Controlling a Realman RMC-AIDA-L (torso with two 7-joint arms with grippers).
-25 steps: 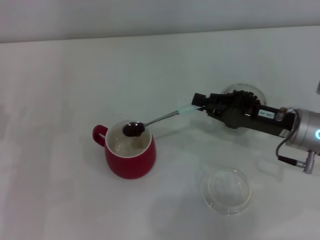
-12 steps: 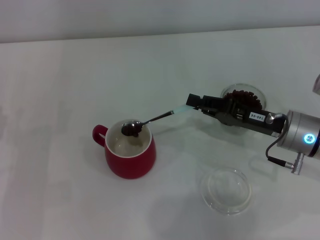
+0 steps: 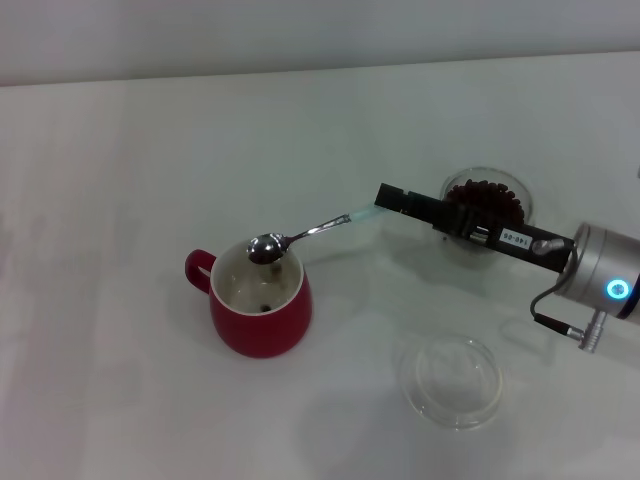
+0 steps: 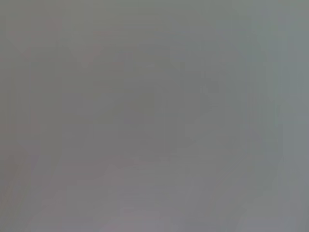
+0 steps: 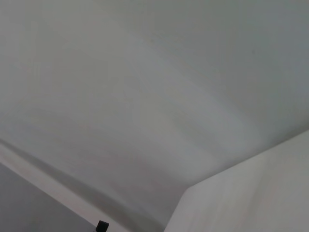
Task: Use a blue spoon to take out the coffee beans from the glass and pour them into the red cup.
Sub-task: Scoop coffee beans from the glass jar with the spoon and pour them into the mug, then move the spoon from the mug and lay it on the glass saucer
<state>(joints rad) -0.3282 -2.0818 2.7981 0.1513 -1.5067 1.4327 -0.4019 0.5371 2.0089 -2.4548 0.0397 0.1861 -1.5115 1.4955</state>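
- The right gripper (image 3: 388, 198) reaches in from the right side of the head view, its dark body stretched low and nearly level over the white table (image 3: 150, 150), fingers clamped on the pale end of the blue spoon (image 3: 305, 232).
- The spoon slants down and to the left from the gripper; its metal bowl sits over the far rim of the red cup (image 3: 259, 297), tipped toward the cup's white inside.
- A few coffee beans (image 3: 266, 304) show as dark specks on the cup's bottom; whether any remain in the spoon's bowl cannot be told.
- The red cup stands upright left of centre, its loop handle pointing left.
- The glass (image 3: 487, 200), upright and holding a heap of dark beans, stands behind the right arm's wrist, partly covered by it, well apart from the cup.
- A shallow clear dish (image 3: 451, 381) lies nearer the camera, below the arm.
- The left gripper appears in no view; both wrist pictures show only blank pale surfaces.
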